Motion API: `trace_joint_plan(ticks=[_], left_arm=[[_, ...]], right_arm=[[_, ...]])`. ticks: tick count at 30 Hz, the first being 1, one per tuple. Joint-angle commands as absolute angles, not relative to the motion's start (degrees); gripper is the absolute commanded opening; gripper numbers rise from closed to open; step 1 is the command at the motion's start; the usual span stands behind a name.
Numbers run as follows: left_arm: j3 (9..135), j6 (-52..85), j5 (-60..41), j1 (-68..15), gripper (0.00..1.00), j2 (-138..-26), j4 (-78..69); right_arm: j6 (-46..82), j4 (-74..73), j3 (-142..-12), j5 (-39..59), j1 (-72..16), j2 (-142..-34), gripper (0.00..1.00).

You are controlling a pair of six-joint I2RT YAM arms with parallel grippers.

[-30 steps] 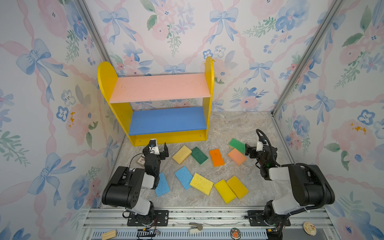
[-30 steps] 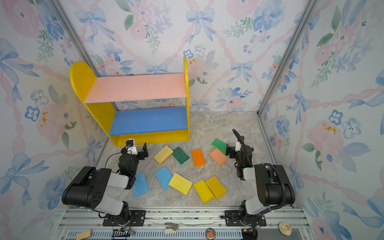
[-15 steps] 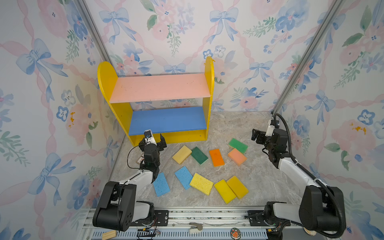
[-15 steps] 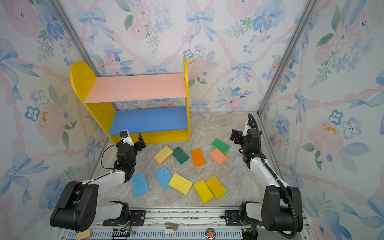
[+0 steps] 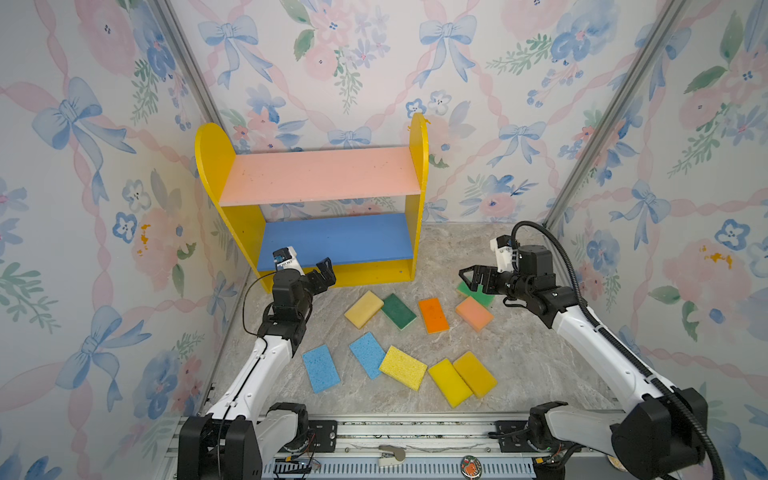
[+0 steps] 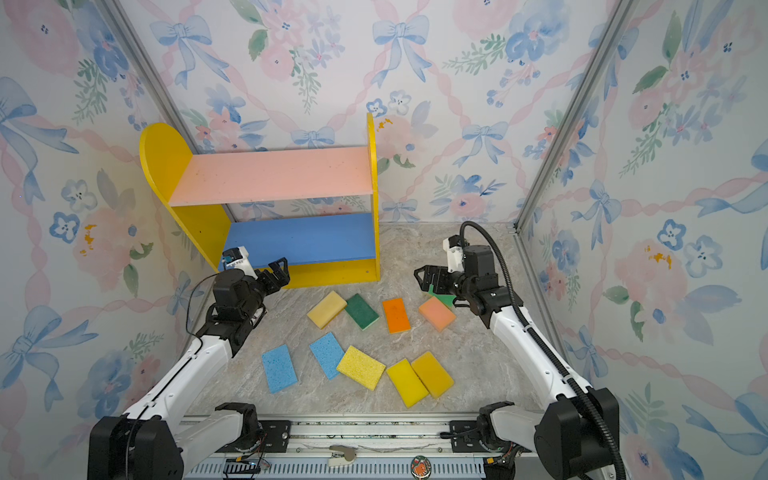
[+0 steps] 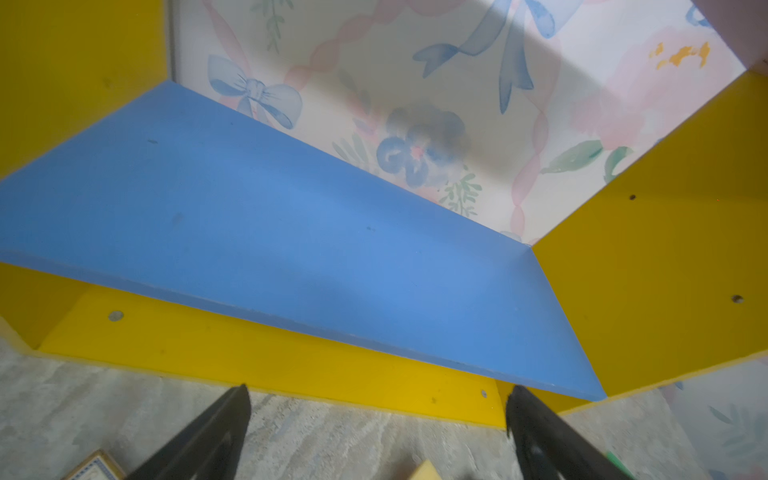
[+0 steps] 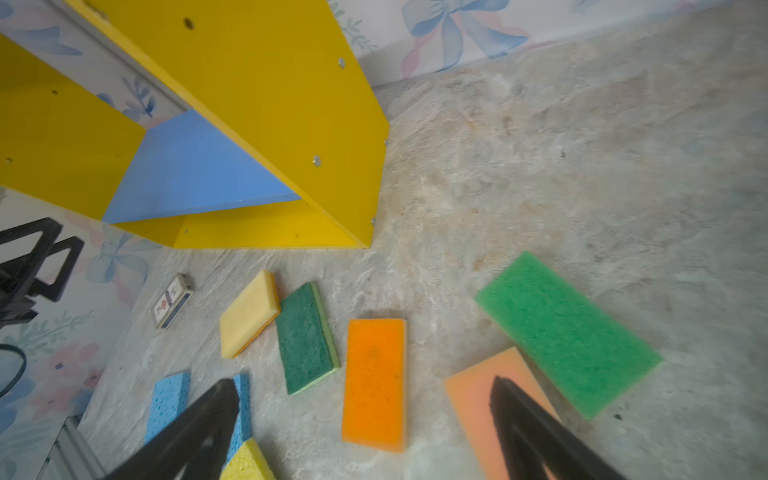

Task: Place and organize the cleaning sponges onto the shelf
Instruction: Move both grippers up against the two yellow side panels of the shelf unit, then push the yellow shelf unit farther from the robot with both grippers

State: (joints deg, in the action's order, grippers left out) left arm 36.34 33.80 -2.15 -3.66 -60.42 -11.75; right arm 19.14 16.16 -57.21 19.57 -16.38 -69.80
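Note:
The shelf [image 5: 320, 176] [image 6: 270, 174] stands at the back left, its pink and blue boards bare. Several cleaning sponges lie flat on the floor in both top views: pale yellow [image 5: 363, 309], dark green [image 5: 399, 311], orange [image 5: 433, 315], peach [image 5: 473, 313], two light blue [image 5: 321, 368], three yellow [image 5: 403, 368]. A green one [image 5: 478, 293] is partly hidden under my right gripper [image 5: 471, 280] [image 8: 363, 384], which hovers open and empty. My left gripper [image 5: 322, 274] [image 7: 378, 415] is open and empty just before the shelf's blue board [image 7: 291, 232].
A small matchbox [image 8: 172, 300] lies on the floor near the shelf's left foot. Flowered walls close in the left, back and right sides. A metal rail [image 5: 395, 432] carrying both arm bases runs along the front edge.
Both grippers have risen: the left gripper at the shelf's front, the right gripper over the green sponge. No sponge has moved.

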Motion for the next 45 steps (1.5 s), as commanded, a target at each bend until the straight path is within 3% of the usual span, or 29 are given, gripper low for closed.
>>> trace_joint_plan(ticks=[1, 9, 17, 27, 33, 41, 45], left_arm=[[36.5, 42.0, -15.4, -2.0, 0.98, -59.1, -6.1], [38.7, 46.2, -27.2, 2.9, 0.98, -59.5, -5.7], [40.3, 41.9, -29.1, 16.9, 0.98, -55.4, 0.4], [41.8, 40.3, -25.3, 17.8, 0.98, -56.3, 1.7], [41.9, 40.7, -16.9, 19.0, 0.98, -54.2, 3.3], [42.2, 39.0, -14.8, 19.1, 0.98, -53.8, 4.0], [42.4, 38.8, -14.8, 19.1, 0.98, -54.3, 4.1]], right_arm=[[19.2, 16.7, -61.3, 19.9, -19.2, -69.6, 0.97], [18.6, 8.6, -69.4, 17.5, -22.5, -77.6, 0.97], [17.2, 3.6, -81.1, 16.9, -26.1, -91.0, 1.0], [15.5, 0.6, -88.8, 10.2, -29.6, -101.2, 0.94], [11.6, -1.4, -91.6, 2.3, -31.6, -104.5, 0.83], [11.8, -4.8, -94.5, -2.0, -31.9, -108.1, 0.53], [11.2, -6.0, -94.7, -3.6, -32.7, -109.1, 0.49]])
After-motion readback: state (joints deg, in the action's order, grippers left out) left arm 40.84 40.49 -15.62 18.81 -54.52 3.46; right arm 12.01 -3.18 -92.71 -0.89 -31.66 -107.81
